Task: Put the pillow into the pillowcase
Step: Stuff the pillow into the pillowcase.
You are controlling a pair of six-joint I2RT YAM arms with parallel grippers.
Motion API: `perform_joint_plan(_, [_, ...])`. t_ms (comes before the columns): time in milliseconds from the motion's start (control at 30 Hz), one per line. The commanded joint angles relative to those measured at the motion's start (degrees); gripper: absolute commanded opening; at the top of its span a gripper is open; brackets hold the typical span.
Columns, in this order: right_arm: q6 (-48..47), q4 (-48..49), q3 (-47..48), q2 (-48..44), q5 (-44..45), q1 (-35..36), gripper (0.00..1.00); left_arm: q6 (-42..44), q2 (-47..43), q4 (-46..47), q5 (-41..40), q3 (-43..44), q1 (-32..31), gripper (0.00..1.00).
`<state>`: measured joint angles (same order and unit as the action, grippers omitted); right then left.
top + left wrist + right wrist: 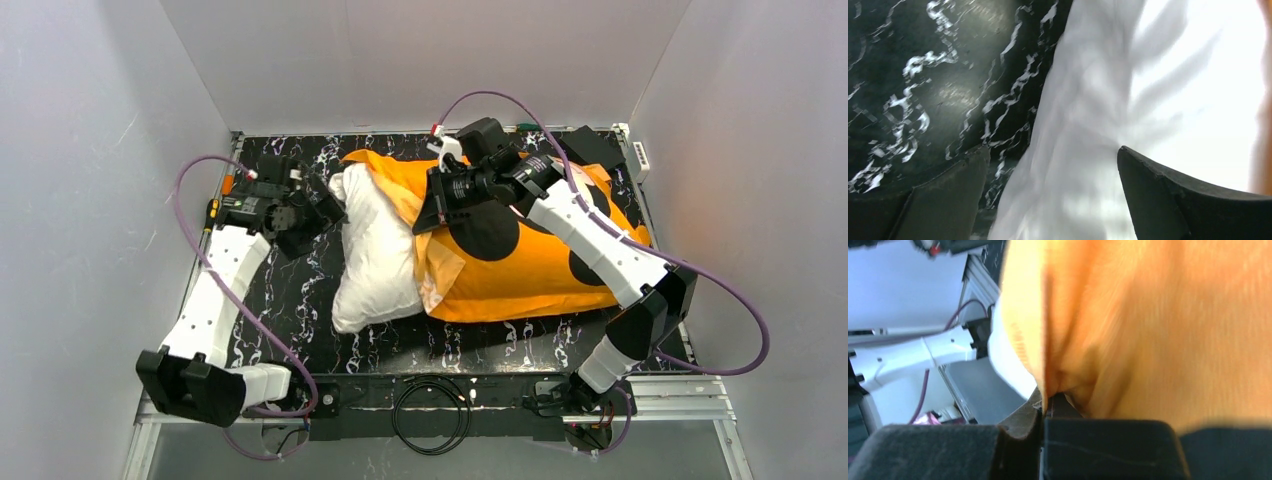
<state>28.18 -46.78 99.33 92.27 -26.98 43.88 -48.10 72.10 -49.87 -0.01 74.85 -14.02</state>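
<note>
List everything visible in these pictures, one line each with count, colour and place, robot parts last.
pillow: one, off-white, mid-table, right part inside the case, left part sticking out
pillowcase: one, orange with black patches, right of centre, around the pillow
table: one, black with white veining, under everything
power strip: one, white, far right edge
coiled cable: one, black, near edge between the arm bases
left arm, right arm: two, white and black, bases at near edge
left claw: one, black, open at the pillow's exposed end
right claw: one, black, shut on the pillowcase's edge
</note>
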Motion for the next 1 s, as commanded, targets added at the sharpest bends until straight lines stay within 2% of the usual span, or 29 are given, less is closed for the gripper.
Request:
perform_joint_plan(0, [2.47,11.46,1.52,0.36,-1.61,-2.32,0.01,11.65,-5.39,-16.42,7.52,0.31,8.21,0.98])
perform_joint_plan(100, [3.37,12.19,0.72,0.27,-2.26,-3.06,0.01,12.30,-9.27,-13.90,17.97,-7.15,13.49,0.98])
perform_joint_plan(200, [4.50,12.86,0.69,0.61,-3.28,-3.36,0.01,8.45,-14.40,-4.22,30.40,-15.26,13.93,0.98])
perform_joint_plan(267, [5.73,14.11,0.69,1.06,-4.43,-3.50,0.01,2.86,-17.50,4.30,37.27,-21.69,13.93,0.98])
perform_joint_plan(400, [7.67,16.94,0.79,1.70,-6.81,-3.45,0.01,-5.48,-19.20,20.95,39.91,-33.80,13.85,0.93])
perform_joint_plan(500, [8.37,18.29,0.94,2.27,-8.81,-3.41,0.01,-11.78,-14.36,35.79,41.54,-36.78,12.26,0.78])
perform_joint_plan(600, [8.98,19.60,2.25,3.37,-12.01,-2.30,0.01,-14.04,-6.24,43.88,42.08,-31.11,7.02,0.52])
perform_joint_plan(667, [11.03,23.21,2.77,3.78,-14.00,-0.46,0.01,-16.25,-2.20,48.90,41.17,-25.96,1.71,0.42])
perform_joint_plan(733, [17.46,30.96,2.11,4.12,-16.50,1.84,0.01,-18.87,1.51,54.82,40.41,-21.46,-3.69,0.29])
perform_joint_plan(867, [34.16,54.50,0.46,5.59,-18.67,6.20,0.01,-22.29,7.54,64.47,37.05,-15.08,-13.18,0.00])
perform_joint_plan(967, [43.18,64.89,3.88,8.84,-17.74,7.17,0.01,-24.69,9.81,70.65,33.07,-14.87,-18.03,0.00])
